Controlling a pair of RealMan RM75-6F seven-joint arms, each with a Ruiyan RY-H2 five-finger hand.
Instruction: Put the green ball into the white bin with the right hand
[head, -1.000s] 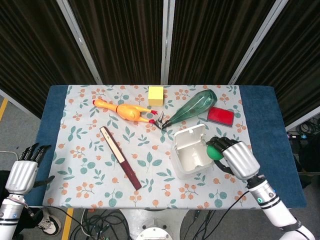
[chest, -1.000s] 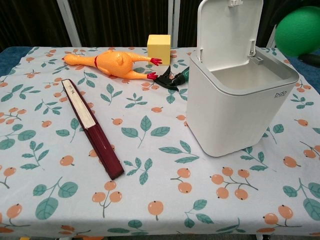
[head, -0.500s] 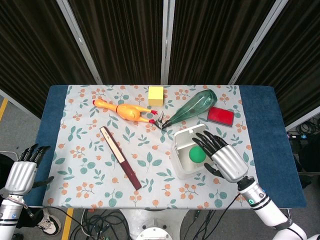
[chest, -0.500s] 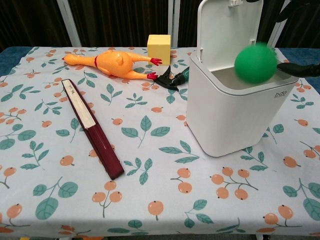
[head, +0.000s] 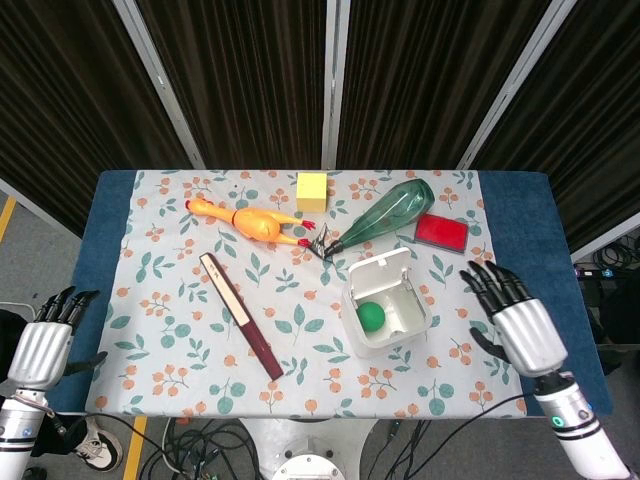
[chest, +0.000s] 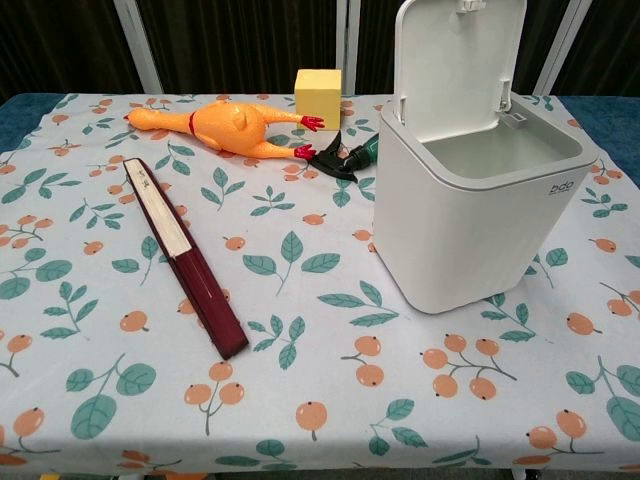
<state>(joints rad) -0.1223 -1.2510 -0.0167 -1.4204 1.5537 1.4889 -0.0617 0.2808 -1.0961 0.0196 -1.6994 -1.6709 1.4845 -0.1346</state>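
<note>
Green ball in the bin, right hand empty beside it.

Head view: the green ball (head: 371, 317) lies inside the white bin (head: 418, 328), lid tipped back; the right hand (head: 512, 318), fingers spread and holding nothing, hangs over bare cloth well apart from the bin, the left hand (head: 50, 338) spread past the table's edge. Chest view: the white bin (chest: 470, 225) shows its body, raised lid and open rim; ball and hands are unseen, the dark folded fan (chest: 182, 253) well apart.
</note>
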